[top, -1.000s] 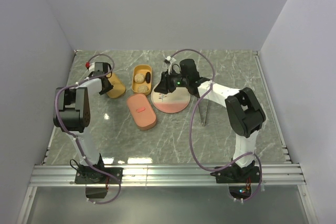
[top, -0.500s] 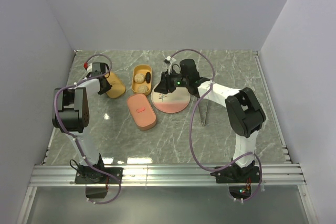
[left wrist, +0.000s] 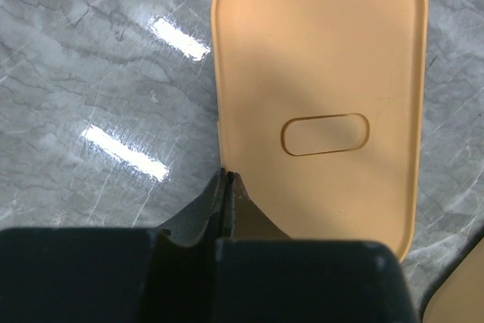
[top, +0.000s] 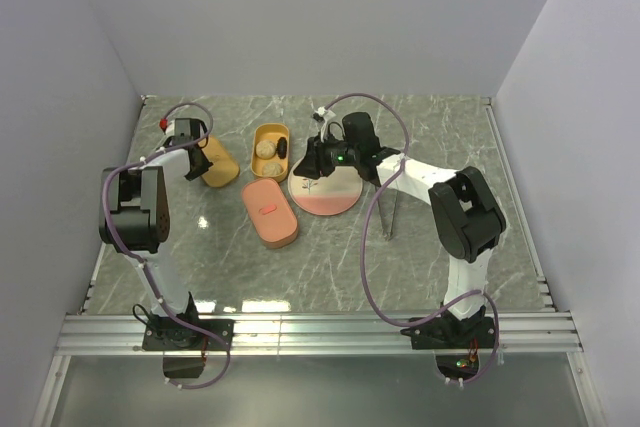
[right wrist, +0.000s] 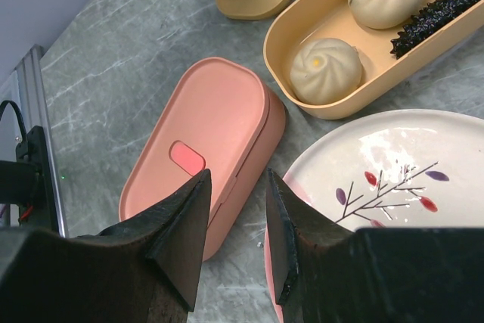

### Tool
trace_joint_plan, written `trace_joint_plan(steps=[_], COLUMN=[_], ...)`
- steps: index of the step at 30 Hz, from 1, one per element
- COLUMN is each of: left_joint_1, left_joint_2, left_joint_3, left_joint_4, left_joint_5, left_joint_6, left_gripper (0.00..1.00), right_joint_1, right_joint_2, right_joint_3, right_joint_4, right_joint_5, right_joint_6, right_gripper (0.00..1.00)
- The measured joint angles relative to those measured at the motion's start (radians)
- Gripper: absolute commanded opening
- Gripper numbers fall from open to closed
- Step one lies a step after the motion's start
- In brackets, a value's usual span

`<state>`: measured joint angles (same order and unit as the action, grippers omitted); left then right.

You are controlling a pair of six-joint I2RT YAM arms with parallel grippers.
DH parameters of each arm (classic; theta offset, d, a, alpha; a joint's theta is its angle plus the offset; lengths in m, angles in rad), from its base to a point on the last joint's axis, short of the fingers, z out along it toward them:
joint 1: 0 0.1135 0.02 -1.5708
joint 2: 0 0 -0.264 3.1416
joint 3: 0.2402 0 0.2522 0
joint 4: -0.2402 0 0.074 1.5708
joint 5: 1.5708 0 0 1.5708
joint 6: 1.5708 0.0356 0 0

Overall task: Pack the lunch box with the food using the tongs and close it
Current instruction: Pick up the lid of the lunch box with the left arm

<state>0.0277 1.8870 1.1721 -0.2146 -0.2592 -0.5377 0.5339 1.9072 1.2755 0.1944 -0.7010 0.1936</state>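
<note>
Close to the arm bases, on the grey marble table, the long thin grey metal tongs lie flat under the right arm. They are just beside the right edge of the round cream-and-pink plate. They look like two thin sticks side by side. No fingers touch them.

A bit further in, a closed pink oval plastic box sits left of the plate. The right gripper hangs over the gap between this box and the plate. Its two black fingers are apart and nothing is between them. The tongs are on the other side of the plate, well apart from these fingers.

Past the right fingers is the open yellow oval lunch box tray. The food is inside it, and the fingers do not touch it. There are two round beige buns with little swirls on top. Next to them lies one dark brown spiky piece.

Far to the left, the flat yellow oval plastic lid lies on the table, with a small oval dent in its middle. The left gripper has its fingers pressed together. Their tips sit right at the lid's left rim. I cannot tell if they pinch the rim.
</note>
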Motion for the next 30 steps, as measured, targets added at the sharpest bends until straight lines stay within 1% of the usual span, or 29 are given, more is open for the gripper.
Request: trace_joint_plan(steps=[3, 9, 13, 21, 30], left_joint_1=[0.0, 0.003, 0.003, 0.002, 0.002], left_joint_2=[-0.002, -0.035, -0.082, -0.169, -0.263], left_joint_3=[-0.002, -0.052, -0.101, -0.143, -0.153], left_joint_4=[0.003, 0.05, 0.044, 0.037, 0.045], left_joint_5=[0.002, 0.026, 0.053, 0.08, 0.082], left_joint_6=[0.003, 0.019, 0.029, 0.029, 0.029], left_gripper=[0.0, 0.0, 0.0, 0.0, 0.0], right_joint_1=[0.0, 0.0, 0.0, 0.0, 0.0], right_joint_2=[0.0, 0.0, 0.0, 0.005, 0.012], right_joint_3=[0.0, 0.0, 0.0, 0.002, 0.003], right_joint_4=[0.0, 0.0, 0.0, 0.0, 0.0], right_joint_5=[0.0, 0.0, 0.0, 0.0, 0.001], right_joint_6=[0.0, 0.0, 0.0, 0.001, 0.005], right_gripper=[0.43, 0.43, 0.43, 0.43, 0.43])
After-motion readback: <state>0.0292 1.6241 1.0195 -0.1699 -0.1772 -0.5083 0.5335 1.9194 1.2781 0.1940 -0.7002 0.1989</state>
